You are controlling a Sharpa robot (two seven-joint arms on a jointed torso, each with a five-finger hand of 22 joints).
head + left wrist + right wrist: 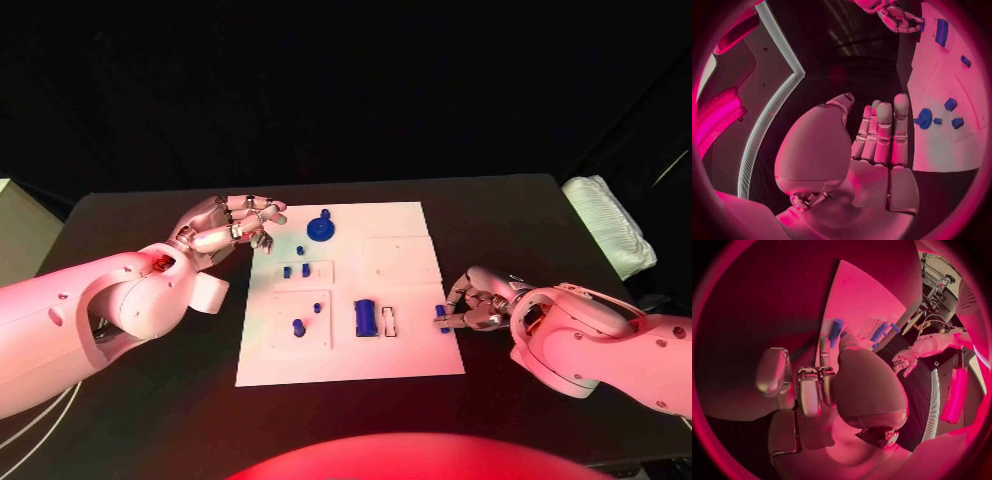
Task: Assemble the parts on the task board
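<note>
At the task board (397, 260)'s right edge, the right hand (472, 302) pinches a small blue peg (441, 315), seemingly light, rigid, best gripped mid-shaft, while the left hand (231, 225) hovers empty, fingers apart.

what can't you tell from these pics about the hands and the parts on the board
- Right hand: head view, its fingers curl over a small blue part at the task board edge; it grips the part, but how firmly can't be seen.
- Same part in the right wrist view: its lower end is hidden behind the fingers.
- Parts by the left hand: too small in the head view to tell fine detail.
</note>
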